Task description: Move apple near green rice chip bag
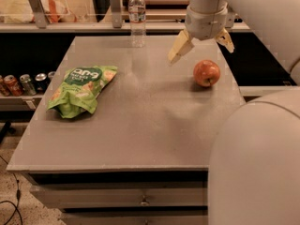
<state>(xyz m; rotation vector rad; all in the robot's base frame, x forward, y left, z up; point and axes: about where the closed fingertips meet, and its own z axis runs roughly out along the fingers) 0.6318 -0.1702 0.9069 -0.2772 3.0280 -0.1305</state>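
The red-orange apple (206,72) sits on the grey table (140,125) toward the right edge. The light green rice chip bag (80,90) lies flat on the table's left side, far from the apple. My gripper (202,45) hangs above the table just behind and slightly left of the apple, open and empty, with one pale fingertip (179,48) to the left and the other fingertip (226,40) to the right. The apple lies just in front of and below the gap between them.
A clear plastic water bottle (137,18) stands at the table's back edge. Soda cans (22,83) line a shelf left of the table. My arm's white body (255,163) fills the lower right. Drawers (122,198) sit under the tabletop.
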